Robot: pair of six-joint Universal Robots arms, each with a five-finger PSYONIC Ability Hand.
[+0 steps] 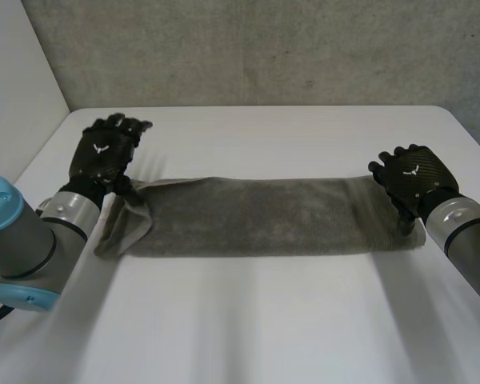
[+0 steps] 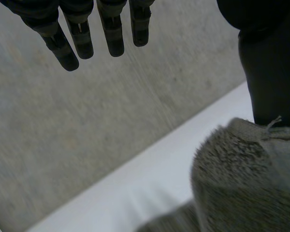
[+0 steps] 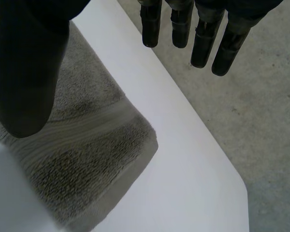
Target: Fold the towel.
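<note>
The black left hand (image 1: 104, 154) sits at 9 o'clock on the white table (image 1: 256, 320). Its fingers (image 2: 77, 41) are straight and grip nothing, and its thumb touches the raised, rumpled left end of the long grey terry towel (image 1: 256, 216). The towel lies across the table's middle from 9 to 3 o'clock. At 3 o'clock the black right hand (image 1: 410, 178) is also straight-fingered, its thumb hovering above the towel's right end.

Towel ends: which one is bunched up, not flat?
The end at the left hand: the towel is rumpled and raised there, flat at the right hand.
</note>
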